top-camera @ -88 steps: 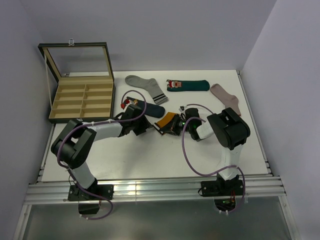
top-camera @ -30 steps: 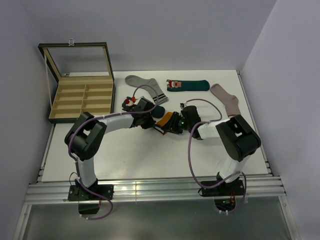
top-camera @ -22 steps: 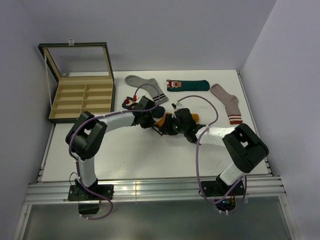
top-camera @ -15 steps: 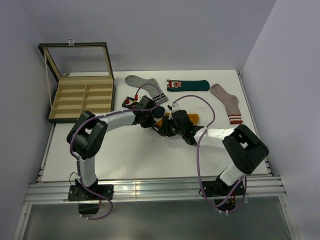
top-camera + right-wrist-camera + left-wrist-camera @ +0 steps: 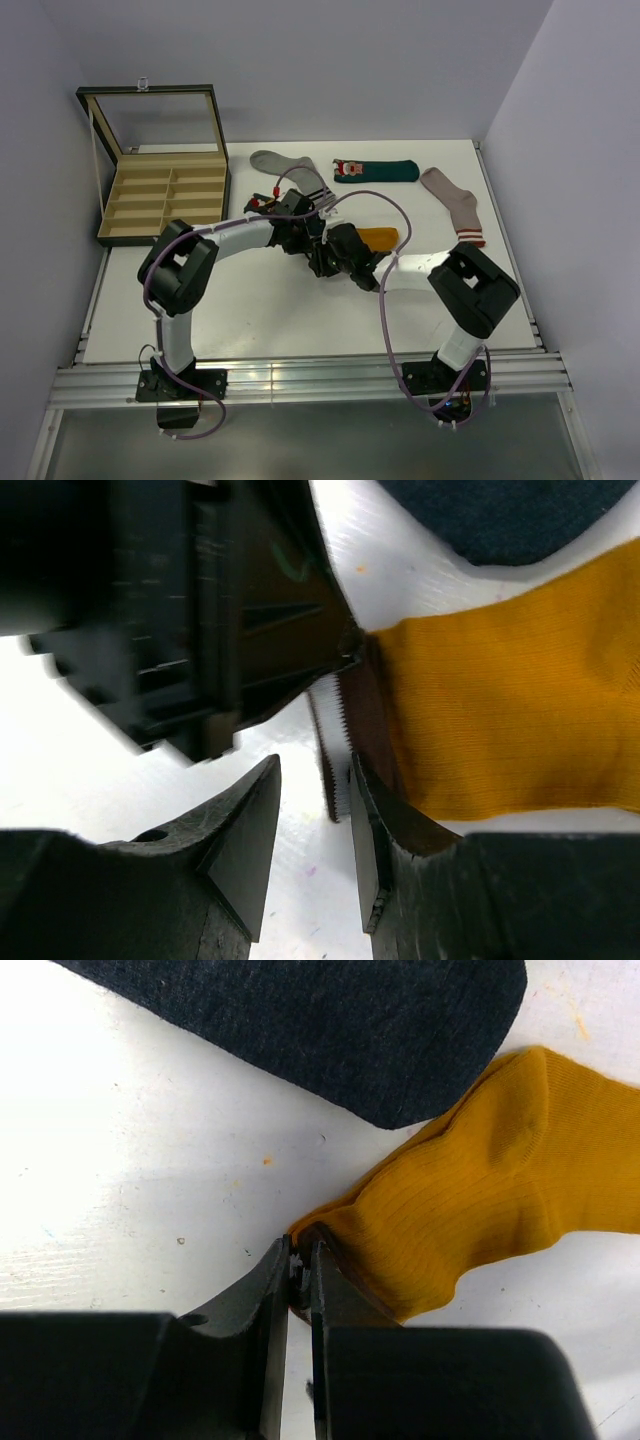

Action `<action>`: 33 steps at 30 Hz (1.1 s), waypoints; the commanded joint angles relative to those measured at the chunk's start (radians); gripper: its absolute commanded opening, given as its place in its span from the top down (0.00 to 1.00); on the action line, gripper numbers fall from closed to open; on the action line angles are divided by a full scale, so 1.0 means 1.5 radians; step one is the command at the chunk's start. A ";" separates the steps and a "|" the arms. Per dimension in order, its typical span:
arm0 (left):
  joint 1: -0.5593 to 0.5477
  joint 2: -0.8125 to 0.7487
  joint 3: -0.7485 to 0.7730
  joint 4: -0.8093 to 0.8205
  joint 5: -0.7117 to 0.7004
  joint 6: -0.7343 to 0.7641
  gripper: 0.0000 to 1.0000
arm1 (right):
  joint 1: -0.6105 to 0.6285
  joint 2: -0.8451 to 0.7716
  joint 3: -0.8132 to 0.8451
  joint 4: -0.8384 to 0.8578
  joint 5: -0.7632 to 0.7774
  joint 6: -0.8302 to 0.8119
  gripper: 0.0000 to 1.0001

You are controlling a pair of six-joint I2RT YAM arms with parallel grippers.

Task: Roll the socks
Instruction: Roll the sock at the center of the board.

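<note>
Mustard-orange ribbed ankle sock (image 5: 500, 1190) lies flat mid-desk (image 5: 260, 310), with its toe toward my right. It sits just beside the dark navy sock (image 5: 330, 1030). My left claw (image 5: 298, 1260) is pressed together on a thin fold of the cuff edge. My right claw (image 5: 313, 770) is spread, with the striped cuff edge between its jaws, not clamped. The sock looks light, soft, stretchy and limp, so I expect bunching, not slipping. Best hold, I judge: both cuff corners, pinched thin.
</note>
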 commanded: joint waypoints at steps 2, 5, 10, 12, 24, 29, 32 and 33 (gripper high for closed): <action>-0.004 0.012 0.029 -0.030 0.006 0.020 0.96 | 0.010 0.025 0.024 -0.030 0.065 -0.007 0.59; -0.003 0.016 0.037 -0.037 0.004 0.024 0.96 | 0.011 0.028 0.020 -0.043 0.099 0.001 0.59; -0.004 0.023 0.047 -0.044 0.012 0.025 0.95 | 0.011 0.044 0.031 -0.076 0.127 0.014 0.60; -0.003 0.024 0.049 -0.046 0.011 0.026 0.95 | 0.010 0.053 0.032 -0.081 0.127 0.018 0.64; 0.039 -0.065 -0.041 0.021 -0.001 -0.063 0.59 | -0.031 0.040 0.027 -0.093 0.007 0.097 1.00; 0.052 -0.143 -0.114 0.095 -0.010 -0.095 0.34 | -0.135 0.048 -0.012 0.014 -0.223 0.187 1.00; 0.051 -0.164 -0.154 0.136 0.012 -0.104 0.32 | -0.172 0.067 -0.035 0.084 -0.321 0.252 1.00; 0.051 -0.167 -0.169 0.160 0.020 -0.104 0.31 | -0.192 0.073 -0.040 0.098 -0.340 0.281 1.00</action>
